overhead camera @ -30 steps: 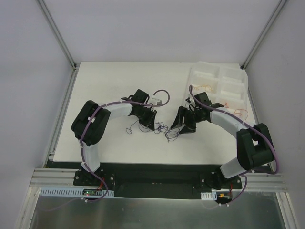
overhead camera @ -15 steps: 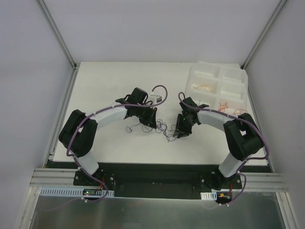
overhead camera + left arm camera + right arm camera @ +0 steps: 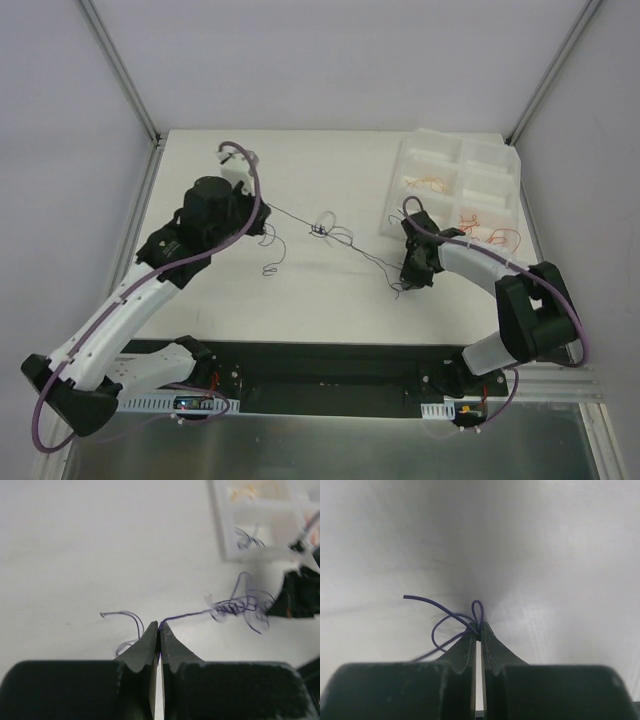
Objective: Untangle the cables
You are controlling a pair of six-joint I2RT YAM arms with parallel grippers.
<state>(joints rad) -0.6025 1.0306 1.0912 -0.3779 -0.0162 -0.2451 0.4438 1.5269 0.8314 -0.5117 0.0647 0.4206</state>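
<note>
Pinching at both ends, that's where we stand. The left gripper point(image 3: 159, 625) has its jaws pressed together on a purple-blue strand, and the right gripper point(image 3: 478, 627) is clamped the same way on a small purple loop.

Between them the cables point(image 3: 322, 230) lie mid-table point(image 3: 300, 160). A small knot point(image 3: 235, 605) sits on a line drawn nearly straight toward the left gripper, with a slacker run down to the right one. A loose strand point(image 3: 272, 268) curls apart, nearer us. Orange and red wires point(image 3: 430, 183) sit in the white tray point(image 3: 485, 155) at the far right.

We judge this stuff almost weightless, springy and soft. It bends at a touch and holds its curl, so it should snag on itself rather than slide free. It's thin enough to slip from a weak pinch, and a hard tug could cinch the knot tighter or snap a strand.

The best hold, we reckon, is right at the fingertips and close to the knot, on a single strand rather than the bunch. Free ends give too much slack to steer.
</note>
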